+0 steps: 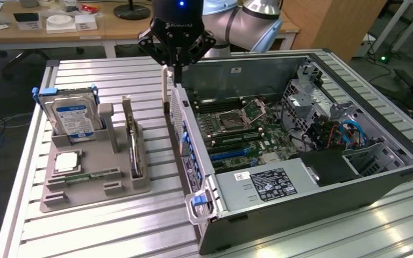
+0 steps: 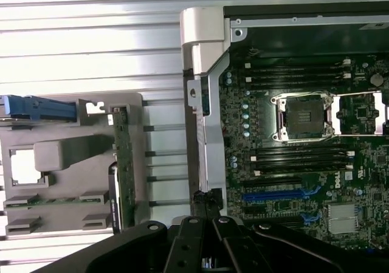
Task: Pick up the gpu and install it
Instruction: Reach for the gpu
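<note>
On grey plastic tray (image 1: 84,189), thin gpu (image 1: 129,135)

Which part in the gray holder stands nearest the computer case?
The gpu, the thin card on edge; the blue-labelled hard drive stands farther off.

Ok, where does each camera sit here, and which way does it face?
Exterior view: raised, off the arm, looking down slantwise at the parts tray and open computer case; the arm and shut gripper hang over the case's wall.
Wrist view: on the wrist, looking straight down past the gripper at tray and motherboard.
Shared: the gpu standing on edge in the tray, and the motherboard.
</note>
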`<state>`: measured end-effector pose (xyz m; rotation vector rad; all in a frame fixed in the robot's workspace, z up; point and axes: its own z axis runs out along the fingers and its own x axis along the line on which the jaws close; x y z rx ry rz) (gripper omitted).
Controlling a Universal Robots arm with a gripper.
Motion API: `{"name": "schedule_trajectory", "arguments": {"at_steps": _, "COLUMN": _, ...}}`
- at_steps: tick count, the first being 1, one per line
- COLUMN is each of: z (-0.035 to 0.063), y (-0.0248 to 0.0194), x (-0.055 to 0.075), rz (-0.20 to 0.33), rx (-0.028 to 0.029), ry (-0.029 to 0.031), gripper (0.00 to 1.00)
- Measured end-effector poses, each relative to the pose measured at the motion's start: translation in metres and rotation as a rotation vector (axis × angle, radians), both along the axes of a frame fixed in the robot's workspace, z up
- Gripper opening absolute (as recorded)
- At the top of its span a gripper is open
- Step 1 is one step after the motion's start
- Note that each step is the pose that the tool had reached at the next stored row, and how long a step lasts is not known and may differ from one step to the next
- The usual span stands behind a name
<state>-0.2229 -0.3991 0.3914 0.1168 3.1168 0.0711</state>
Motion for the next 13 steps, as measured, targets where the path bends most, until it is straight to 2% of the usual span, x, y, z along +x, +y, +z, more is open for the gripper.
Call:
{"name": "schedule_trajectory", "arguments": {"at_steps": 9, "z": -0.0016, "y": 0.0000, "x": -0.010, "rz": 0.004, "rx": -0.0012, "ry": 0.0107, "gripper": 0.11}}
{"name": "schedule_trajectory", "arguments": {"at_steps": 13, "z": -0.0016, "y": 0.0000, "x": -0.014, "rz": 0.004, "rx": -0.0013, "ry": 0.0118, "gripper": 0.11}}
